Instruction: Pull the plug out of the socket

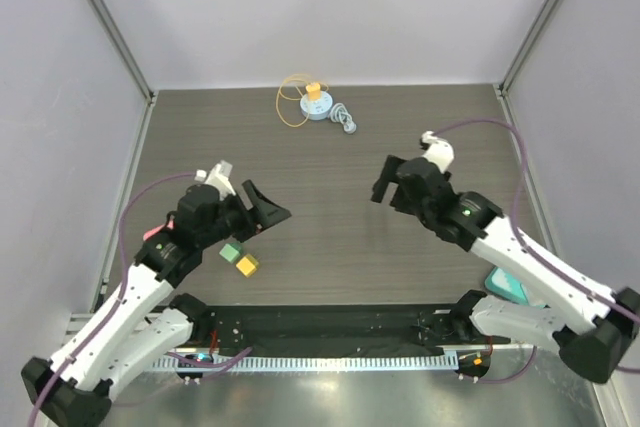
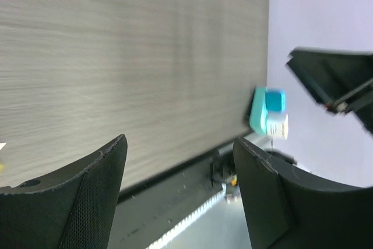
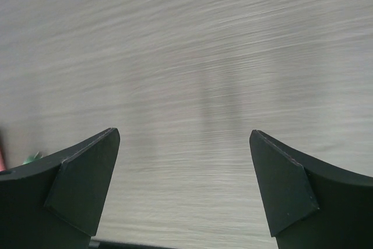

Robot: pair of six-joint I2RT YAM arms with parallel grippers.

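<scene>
A yellow plug [image 1: 314, 93] sits in a round blue socket [image 1: 318, 110] at the far middle of the table, with an orange cable loop [image 1: 288, 104] and a grey cord bundle [image 1: 346, 119] beside it. Neither wrist view shows them. My left gripper [image 1: 266, 207] is open and empty, well short of the socket at the near left. In the left wrist view [image 2: 180, 144] it shows the table and its near edge between its jaws. My right gripper [image 1: 384, 180] is open and empty at the right, also short of the socket. In the right wrist view [image 3: 185, 135] it hangs over bare table.
A green block [image 1: 230, 253] and a yellow block [image 1: 246, 265] lie just under the left gripper. A teal object [image 1: 503, 287] lies at the near right edge and also shows in the left wrist view [image 2: 266, 109]. Grey walls enclose the dark table [image 1: 330, 167].
</scene>
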